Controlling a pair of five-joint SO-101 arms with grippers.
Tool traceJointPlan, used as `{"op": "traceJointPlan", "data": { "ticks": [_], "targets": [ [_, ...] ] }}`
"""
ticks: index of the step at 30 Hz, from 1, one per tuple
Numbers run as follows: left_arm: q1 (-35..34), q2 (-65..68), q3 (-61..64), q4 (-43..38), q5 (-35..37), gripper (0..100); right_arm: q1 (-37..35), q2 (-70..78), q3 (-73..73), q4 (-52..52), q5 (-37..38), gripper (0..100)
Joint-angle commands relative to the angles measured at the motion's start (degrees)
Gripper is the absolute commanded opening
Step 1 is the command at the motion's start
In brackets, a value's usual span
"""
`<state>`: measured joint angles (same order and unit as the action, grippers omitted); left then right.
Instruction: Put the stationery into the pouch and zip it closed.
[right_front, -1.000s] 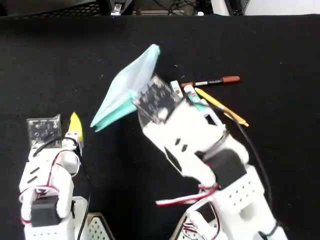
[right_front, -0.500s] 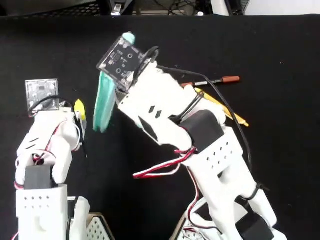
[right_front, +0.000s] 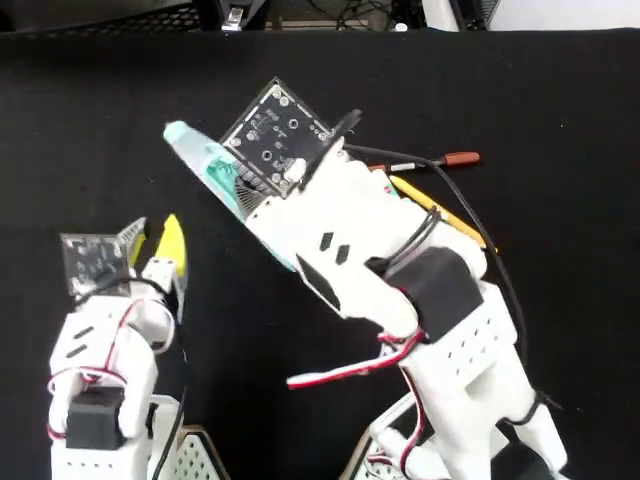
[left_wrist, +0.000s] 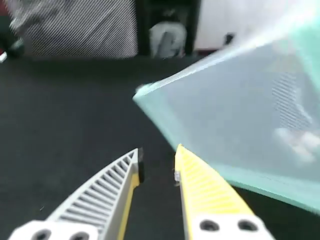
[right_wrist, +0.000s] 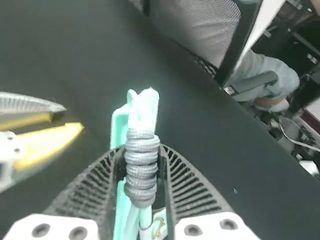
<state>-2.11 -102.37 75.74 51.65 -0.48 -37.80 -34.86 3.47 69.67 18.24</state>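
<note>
My right gripper (right_wrist: 141, 167) is shut on the teal pouch (right_wrist: 142, 106), pinching its edge where a grey cord (right_wrist: 141, 161) is wound around it. In the high view the pouch (right_front: 192, 146) hangs off the table, sticking out to the upper left from under the right arm's camera board. My left gripper (right_front: 153, 229) stands open just in front of and below the pouch's lower edge, not touching it. The left wrist view has its fingertips (left_wrist: 157, 162) apart under the pouch (left_wrist: 240, 125). A red-capped marker (right_front: 440, 160) and a yellow pen (right_front: 445, 215) lie on the table behind the right arm.
The black table (right_front: 90, 120) is bare on the left and far side. Beyond its far edge are chair parts and cables (right_front: 300, 12). The right arm's body (right_front: 400, 290) covers the table's middle and part of the stationery.
The right arm lifted the pouch and swung it left, from being held up spread at centre to hanging upright, and now tilted toward the upper left. The left arm shifted forward, then back.
</note>
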Motion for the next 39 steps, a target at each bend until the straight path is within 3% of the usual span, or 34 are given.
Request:
{"op": "traceJointPlan", "data": {
  "ticks": [1, 8, 12, 19, 24, 27, 32, 39],
  "targets": [
    [1.71, -1.49, -1.19, -0.62, 0.35, 14, -3.78, -1.71, -0.4, -0.97, 0.44, 1.3],
    [-9.36, 10.81, -24.22, 11.16, -0.09, 14, -6.42, -1.89, 5.23, -5.36, 3.78, 1.3],
    [-13.05, 25.32, -32.92, 12.31, -4.4, 14, -6.42, -2.07, 4.97, -2.29, 4.48, 1.3],
    [-11.56, 42.9, -57.19, 27.69, -5.89, 14, -6.07, -2.07, 5.23, -1.23, 6.42, 1.3],
    [-6.73, 47.74, -72.04, 42.02, -16.44, 14, -6.15, -2.15, 4.88, -1.05, 8.0, 1.3],
    [-4.79, 48.53, -75.74, 47.12, -19.78, 14, -6.24, -2.15, 4.09, -1.05, 8.18, 1.3],
    [-4.79, 49.05, -74.68, 47.91, -19.96, 14, -6.15, -2.15, 3.3, 0.26, 8.26, 1.3],
    [-4.79, 48.88, -62.64, 38.07, -20.13, 14, -6.15, -2.15, 3.3, 0.35, 8.26, 1.3]
  ]
}}
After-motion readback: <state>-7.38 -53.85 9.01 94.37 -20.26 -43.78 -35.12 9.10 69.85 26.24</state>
